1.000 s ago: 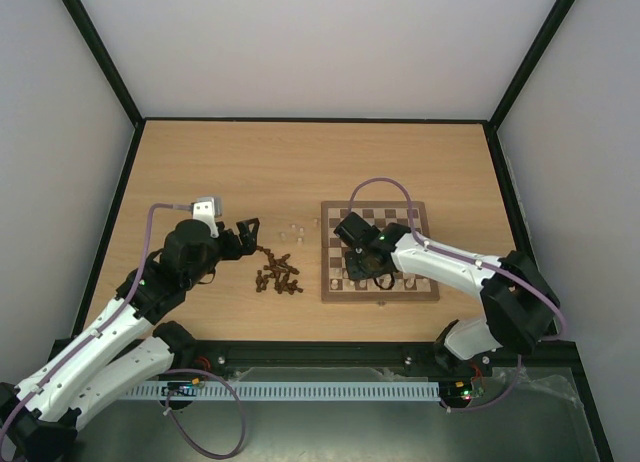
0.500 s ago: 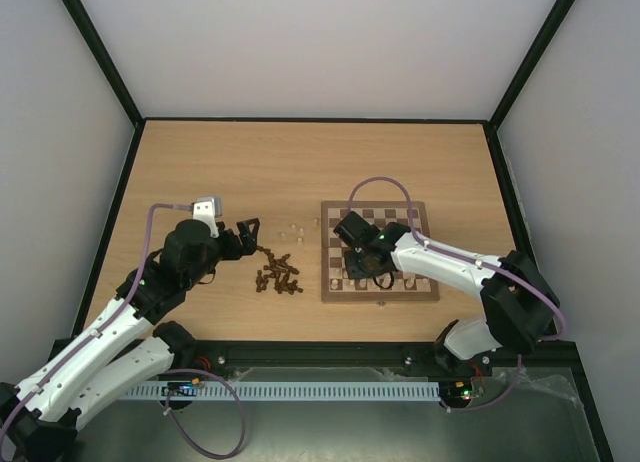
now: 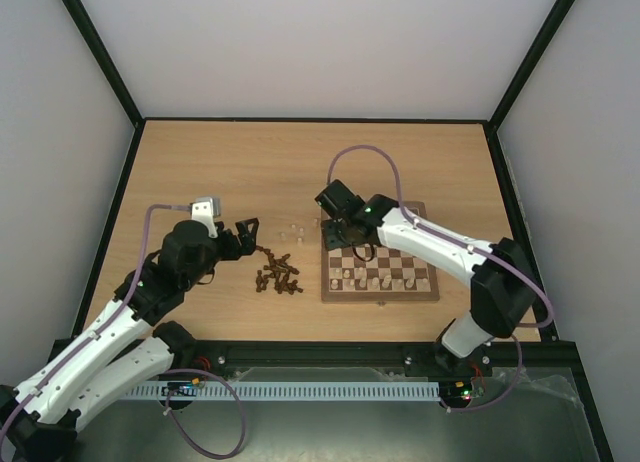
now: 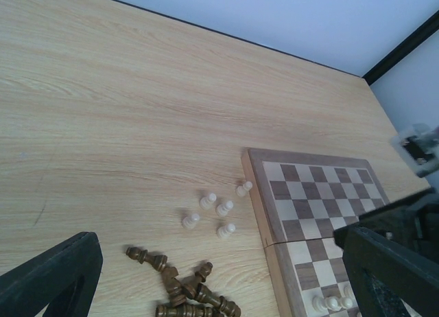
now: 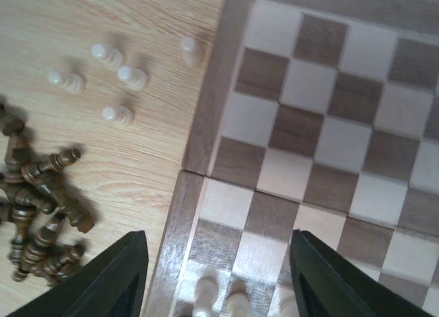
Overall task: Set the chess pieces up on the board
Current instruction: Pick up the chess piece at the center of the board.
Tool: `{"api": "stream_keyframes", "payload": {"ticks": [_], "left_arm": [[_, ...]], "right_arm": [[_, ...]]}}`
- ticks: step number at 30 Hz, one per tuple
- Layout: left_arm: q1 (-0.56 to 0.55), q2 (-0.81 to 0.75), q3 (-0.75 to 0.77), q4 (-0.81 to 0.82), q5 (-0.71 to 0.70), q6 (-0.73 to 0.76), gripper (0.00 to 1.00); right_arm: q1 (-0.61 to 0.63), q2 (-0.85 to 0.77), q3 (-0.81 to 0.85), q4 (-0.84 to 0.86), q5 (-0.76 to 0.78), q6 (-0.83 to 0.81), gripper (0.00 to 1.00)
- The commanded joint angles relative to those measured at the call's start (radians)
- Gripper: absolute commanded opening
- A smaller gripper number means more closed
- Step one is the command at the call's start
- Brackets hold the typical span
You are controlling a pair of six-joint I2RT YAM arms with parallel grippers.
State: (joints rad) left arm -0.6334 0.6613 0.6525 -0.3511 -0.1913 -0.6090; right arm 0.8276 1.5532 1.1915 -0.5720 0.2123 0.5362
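**Right pincer** (image 5: 216,265): fingers spread, nothing between them, poised above the board (image 5: 209,104) near its left rim. On the board's near squares, under the pincer's near side, stands a row of cream men (image 5: 206,289). The far squares are bare.

Just off the rim, on the surface (image 3: 200,162), sit five loose men (image 5: 129,76). One of them, the lone man (image 5: 193,49), is just beside the frame. Beyond these lies the dark pile (image 5: 38,207), its men crossing one another.

**Left pincer** (image 4: 216,262): also spread wide and empty, hovering near the far end of that pile.

Likely hazards:
- **(a) Frame strike.** In a reach for the lone man, one finger may land on the frame, so the pincer closes askew and flicks the man away.
- **(b) Crowded men.** The other four sit close together and each is far smaller than a finger, so a descent on one could tip a neighbour and send it rolling.
- **(c) Low carry.** A low pass back over the board could topple the row already set.
- **(d) Arm contact.** Both arms are near the same strip between pile and board and may meet there.
- **(e) Double pick.** In the tangled pile, two men may be pinched at once.
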Motion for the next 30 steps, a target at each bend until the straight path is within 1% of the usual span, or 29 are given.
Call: {"api": "stream_keyframes", "payload": {"ticks": [1, 4, 7, 8, 13, 17, 19, 20, 21, 23, 29, 30], "left_arm": [[0.006, -0.031, 0.012, -0.015, -0.016, -0.002, 0.99], [0.006, -0.045, 0.03, -0.036, -0.015, -0.005, 0.99], [0.006, -0.061, 0.041, -0.053, -0.02, -0.006, 0.99], [0.006, -0.066, 0.042, -0.058, -0.023, -0.007, 0.99], [0.006, -0.078, 0.048, -0.068, -0.021, -0.01, 1.0], [0.006, -0.085, 0.05, -0.072, -0.021, -0.011, 0.99], [0.006, -0.089, 0.049, -0.072, -0.02, -0.011, 0.99], [0.006, -0.092, 0.049, -0.074, -0.02, -0.011, 0.99], [0.006, -0.093, 0.046, -0.074, -0.022, -0.012, 1.0], [0.006, -0.097, 0.044, -0.074, -0.022, -0.011, 0.99], [0.006, -0.096, 0.043, -0.073, -0.02, -0.009, 0.99], [0.006, -0.096, 0.044, -0.073, -0.019, -0.008, 0.99]], "right_arm": [[0.001, 0.089, 0.074, 0.0, -0.049, -0.048, 0.64], [0.008, 0.15, 0.118, 0.021, -0.084, -0.06, 0.75], [0.018, 0.204, 0.157, 0.04, -0.101, -0.064, 0.96], [0.022, 0.221, 0.171, 0.042, -0.102, -0.065, 0.99], [0.04, 0.3, 0.232, 0.056, -0.118, -0.074, 0.99], [0.05, 0.37, 0.273, 0.06, -0.125, -0.077, 0.68], [0.053, 0.398, 0.289, 0.06, -0.123, -0.077, 0.51], [0.054, 0.411, 0.293, 0.06, -0.119, -0.076, 0.48], [0.056, 0.422, 0.298, 0.059, -0.115, -0.076, 0.48], [0.058, 0.438, 0.305, 0.062, -0.113, -0.076, 0.4], [0.061, 0.482, 0.328, 0.065, -0.098, -0.074, 0.37], [0.061, 0.488, 0.332, 0.066, -0.095, -0.074, 0.36]]}}
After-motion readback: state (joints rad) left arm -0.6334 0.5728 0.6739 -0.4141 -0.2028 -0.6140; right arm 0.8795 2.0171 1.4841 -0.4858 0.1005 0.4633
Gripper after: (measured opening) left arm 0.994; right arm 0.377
